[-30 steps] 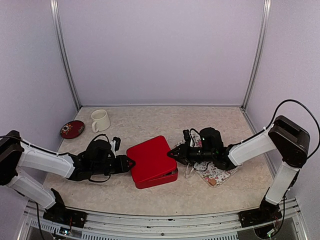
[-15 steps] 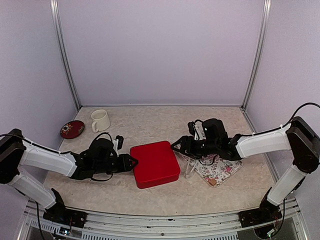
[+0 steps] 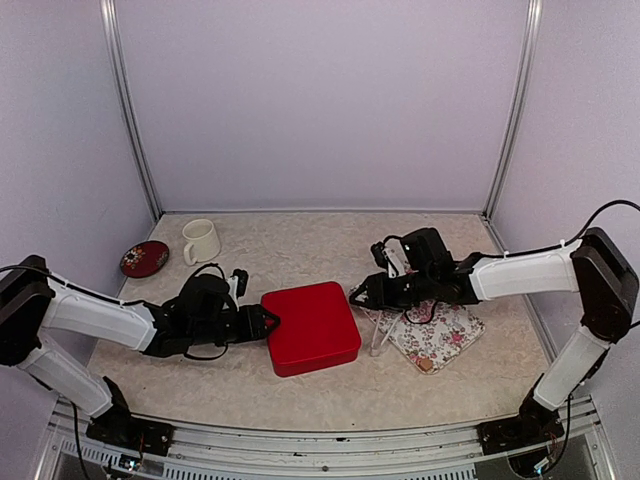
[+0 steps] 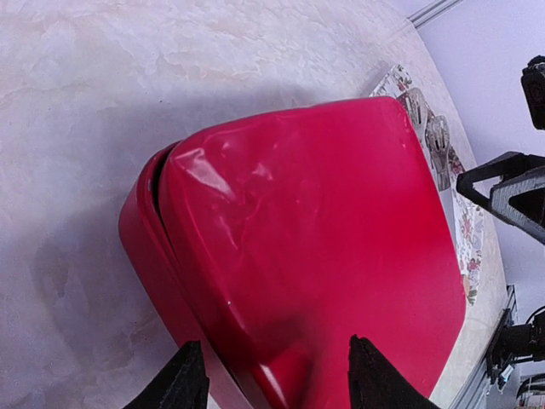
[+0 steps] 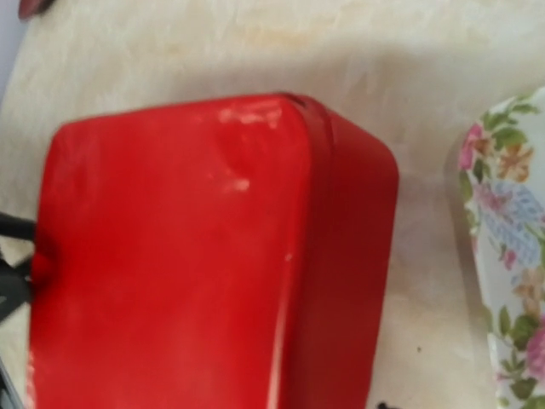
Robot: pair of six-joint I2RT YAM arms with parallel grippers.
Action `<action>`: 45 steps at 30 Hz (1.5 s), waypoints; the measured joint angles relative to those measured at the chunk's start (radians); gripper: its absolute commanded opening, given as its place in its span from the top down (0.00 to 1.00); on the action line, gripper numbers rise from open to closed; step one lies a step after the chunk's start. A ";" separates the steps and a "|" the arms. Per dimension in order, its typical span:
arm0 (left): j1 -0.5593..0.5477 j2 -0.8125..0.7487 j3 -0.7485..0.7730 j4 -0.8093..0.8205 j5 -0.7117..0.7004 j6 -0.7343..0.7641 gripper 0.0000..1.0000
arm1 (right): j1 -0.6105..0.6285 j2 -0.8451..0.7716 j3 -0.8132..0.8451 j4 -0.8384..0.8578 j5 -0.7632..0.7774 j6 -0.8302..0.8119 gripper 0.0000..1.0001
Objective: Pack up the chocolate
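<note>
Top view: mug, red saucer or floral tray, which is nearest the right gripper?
The floral tray, beside the right gripper and partly under that arm. The mug and saucer stand at the far left.

A closed red box [image 5: 196, 256] fills most of the view, resting on the marbled beige desk [image 5: 213, 51]. A floral tray [image 5: 511, 256] lies just beside it at right. A blurred dark shape [image 5: 10, 256], perhaps another hand, meets the box's left edge.

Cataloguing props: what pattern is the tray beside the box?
The tray: pink flowers, green leaves on white; right wrist view.
</note>
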 measured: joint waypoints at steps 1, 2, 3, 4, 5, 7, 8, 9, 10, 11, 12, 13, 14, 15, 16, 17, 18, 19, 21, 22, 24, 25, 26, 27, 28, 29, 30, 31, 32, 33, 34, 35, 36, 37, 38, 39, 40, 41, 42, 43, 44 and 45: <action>0.001 0.001 0.003 0.000 0.000 -0.002 0.39 | 0.000 0.013 0.007 -0.006 -0.004 -0.008 0.49; 0.002 0.001 0.006 0.000 0.000 -0.004 0.38 | 0.000 0.026 0.013 -0.010 -0.008 -0.016 0.50; 0.005 0.001 0.008 0.000 0.000 -0.006 0.38 | 0.000 0.039 0.019 -0.017 -0.011 -0.022 0.50; 0.007 0.001 0.009 0.000 0.000 -0.006 0.37 | 0.000 0.050 0.024 -0.022 -0.013 -0.026 0.51; 0.010 0.001 0.010 0.000 0.000 -0.008 0.37 | 0.000 0.064 0.032 -0.027 -0.017 -0.031 0.52; 0.018 0.002 0.010 -0.001 0.002 -0.007 0.37 | 0.000 0.090 0.051 -0.037 -0.025 -0.042 0.54; 0.024 0.004 0.011 -0.003 0.003 -0.006 0.37 | 0.000 0.101 0.062 -0.042 -0.027 -0.048 0.56; 0.030 0.007 0.013 -0.006 0.004 -0.005 0.37 | 0.000 0.111 0.073 -0.046 -0.028 -0.052 0.57; 0.040 0.013 0.022 -0.016 0.009 -0.003 0.36 | 0.000 0.126 0.093 -0.052 -0.029 -0.058 0.59; 0.047 0.020 0.028 -0.020 0.011 -0.001 0.35 | 0.000 0.138 0.106 -0.053 -0.029 -0.065 0.61; 0.058 0.027 0.038 -0.027 0.016 0.003 0.34 | -0.001 0.152 0.124 -0.055 -0.031 -0.072 0.63; 0.069 0.034 0.047 -0.032 0.020 0.010 0.33 | -0.003 0.164 0.139 -0.056 -0.033 -0.076 0.64; 0.079 0.040 0.057 -0.038 0.024 0.016 0.33 | -0.005 0.175 0.152 -0.057 -0.035 -0.082 0.64; 0.089 0.046 0.065 -0.039 0.029 0.021 0.31 | -0.006 0.190 0.169 -0.061 -0.036 -0.087 0.64; 0.099 0.053 0.074 -0.042 0.033 0.027 0.30 | -0.007 0.202 0.182 -0.061 -0.037 -0.092 0.64; 0.111 0.060 0.082 -0.043 0.042 0.034 0.28 | -0.009 0.218 0.200 -0.065 -0.039 -0.097 0.65; 0.122 0.067 0.090 -0.044 0.049 0.041 0.26 | -0.011 0.232 0.214 -0.068 -0.040 -0.101 0.65; 0.135 0.075 0.097 -0.044 0.060 0.050 0.25 | -0.014 0.244 0.227 -0.071 -0.041 -0.106 0.65; 0.165 0.095 0.111 -0.043 0.093 0.066 0.22 | -0.020 0.267 0.250 -0.079 -0.044 -0.116 0.66; 0.179 0.105 0.117 -0.043 0.109 0.075 0.22 | -0.023 0.274 0.259 -0.080 -0.050 -0.121 0.66; 0.211 0.130 0.135 -0.044 0.154 0.095 0.22 | -0.026 0.291 0.283 -0.087 -0.056 -0.132 0.66; 0.222 0.141 0.142 -0.044 0.172 0.103 0.22 | -0.027 0.299 0.296 -0.092 -0.059 -0.138 0.67; 0.235 0.154 0.154 -0.045 0.195 0.111 0.23 | -0.028 0.306 0.306 -0.097 -0.062 -0.145 0.67; 0.245 0.167 0.165 -0.045 0.217 0.121 0.25 | -0.029 0.316 0.321 -0.106 -0.067 -0.153 0.67; 0.254 0.177 0.175 -0.045 0.238 0.130 0.26 | -0.029 0.327 0.336 -0.111 -0.073 -0.160 0.67; 0.261 0.184 0.185 -0.045 0.257 0.137 0.28 | -0.029 0.338 0.352 -0.115 -0.077 -0.169 0.67; 0.265 0.190 0.192 -0.045 0.276 0.144 0.29 | -0.031 0.350 0.368 -0.120 -0.081 -0.177 0.67; 0.266 0.193 0.197 -0.045 0.294 0.150 0.29 | -0.032 0.360 0.383 -0.125 -0.085 -0.182 0.68; 0.266 0.196 0.201 -0.044 0.308 0.152 0.29 | -0.032 0.370 0.397 -0.130 -0.089 -0.189 0.68; 0.266 0.201 0.204 -0.044 0.325 0.156 0.29 | -0.033 0.380 0.411 -0.135 -0.093 -0.193 0.69; 0.267 0.207 0.208 -0.044 0.332 0.159 0.31 | -0.033 0.387 0.421 -0.140 -0.095 -0.197 0.70; 0.269 0.214 0.210 -0.045 0.340 0.166 0.33 | -0.034 0.395 0.433 -0.147 -0.098 -0.200 0.71; 0.273 0.227 0.218 -0.047 0.349 0.174 0.35 | -0.034 0.403 0.446 -0.150 -0.102 -0.203 0.71; 0.276 0.239 0.225 -0.049 0.353 0.176 0.37 | -0.035 0.412 0.455 -0.150 -0.105 -0.204 0.71; 0.277 0.253 0.236 -0.057 0.357 0.181 0.39 | -0.038 0.419 0.462 -0.149 -0.109 -0.204 0.71; 0.278 0.268 0.248 -0.064 0.360 0.185 0.42 | -0.040 0.423 0.467 -0.148 -0.114 -0.205 0.71; 0.280 0.279 0.259 -0.066 0.369 0.190 0.45 | -0.042 0.427 0.469 -0.145 -0.118 -0.205 0.71; 0.282 0.285 0.271 -0.070 0.374 0.195 0.48 | -0.045 0.430 0.470 -0.142 -0.121 -0.205 0.71; 0.284 0.291 0.282 -0.071 0.377 0.199 0.51 | -0.047 0.432 0.471 -0.141 -0.125 -0.206 0.71; 0.287 0.298 0.289 -0.070 0.385 0.201 0.53 | -0.048 0.435 0.471 -0.137 -0.130 -0.206 0.72; 0.289 0.301 0.293 -0.067 0.392 0.202 0.57 | -0.050 0.437 0.472 -0.131 -0.134 -0.206 0.72; 0.293 0.305 0.296 -0.063 0.400 0.203 0.60 | -0.052 0.439 0.472 -0.126 -0.137 -0.206 0.72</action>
